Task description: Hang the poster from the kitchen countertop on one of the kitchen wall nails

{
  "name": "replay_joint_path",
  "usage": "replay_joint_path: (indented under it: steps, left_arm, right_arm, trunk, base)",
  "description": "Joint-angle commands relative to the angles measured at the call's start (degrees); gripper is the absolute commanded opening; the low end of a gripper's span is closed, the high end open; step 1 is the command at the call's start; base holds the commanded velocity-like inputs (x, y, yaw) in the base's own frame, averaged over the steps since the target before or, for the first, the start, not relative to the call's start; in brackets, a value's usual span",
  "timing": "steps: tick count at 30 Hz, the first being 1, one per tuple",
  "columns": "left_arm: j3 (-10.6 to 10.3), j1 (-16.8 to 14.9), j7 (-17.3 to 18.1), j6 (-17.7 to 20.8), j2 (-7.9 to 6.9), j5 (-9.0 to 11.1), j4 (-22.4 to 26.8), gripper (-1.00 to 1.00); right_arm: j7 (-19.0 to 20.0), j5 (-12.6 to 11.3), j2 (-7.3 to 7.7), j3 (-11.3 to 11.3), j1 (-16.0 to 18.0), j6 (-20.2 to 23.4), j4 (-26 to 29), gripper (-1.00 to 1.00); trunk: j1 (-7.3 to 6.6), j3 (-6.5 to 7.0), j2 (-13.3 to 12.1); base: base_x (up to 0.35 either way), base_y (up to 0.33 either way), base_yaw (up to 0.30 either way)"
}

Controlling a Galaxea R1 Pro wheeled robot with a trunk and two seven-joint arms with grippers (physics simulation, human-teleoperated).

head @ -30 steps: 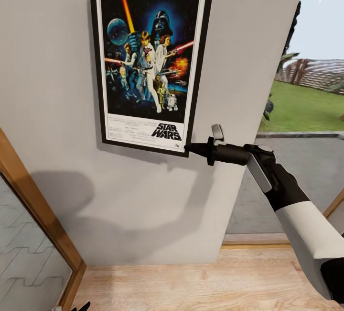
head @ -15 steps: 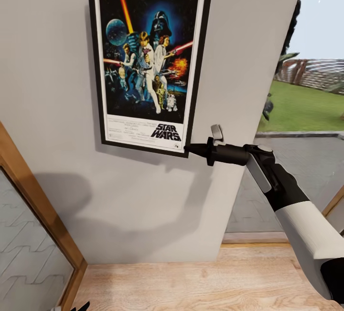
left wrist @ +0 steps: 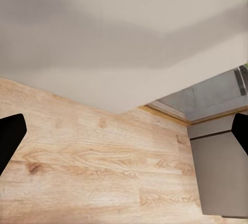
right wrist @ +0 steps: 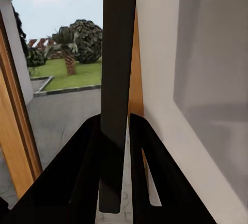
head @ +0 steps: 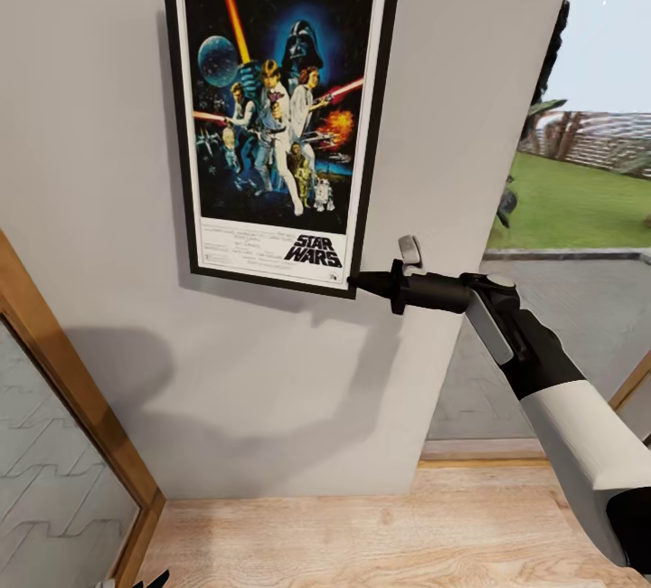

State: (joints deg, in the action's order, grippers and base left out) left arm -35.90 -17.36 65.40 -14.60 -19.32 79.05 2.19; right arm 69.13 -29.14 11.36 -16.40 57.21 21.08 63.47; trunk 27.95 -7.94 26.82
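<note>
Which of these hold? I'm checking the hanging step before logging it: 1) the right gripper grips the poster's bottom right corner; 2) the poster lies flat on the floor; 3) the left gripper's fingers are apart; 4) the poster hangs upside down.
1) The right gripper grips the poster at its bottom right corner: true; the right wrist view shows its frame edge between the fingers.
2) False: it is up against the grey wall.
3) The left gripper has its fingers apart: true.
4) False: the logo reads upright at the bottom.

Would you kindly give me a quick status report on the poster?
Right pincer shut on black-framed Star Wars poster's lower corner. Poster flat against grey wall. Left pincer open over wooden floor.
</note>
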Motion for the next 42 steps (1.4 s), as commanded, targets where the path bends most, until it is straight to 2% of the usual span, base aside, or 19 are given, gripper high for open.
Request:
replay_joint_path:
  steps: [1, 42]
  left_arm:
    - [-0.5, 0.0, 0.1, -0.3, -0.02, 0.4, 0.0, 1.00]
    - [-0.5, 0.0, 0.1, -0.3, -0.09, 0.4, 0.0, 1.00]
  right_arm:
    - [0.0, -0.7, 0.06, -0.2, 0.1, 0.7, 0.0, -1.00]
    - [0.1, -0.6, 0.07, -0.3, 0.1, 0.6, 1.5, -1.00]
  trunk:
    - [0.03, -0.11, 0.1]
    - [0.03, -0.11, 0.1]
  base:
    - [0.000, 0.000, 0.000]
    - [-0.002, 0.024, 0.000]
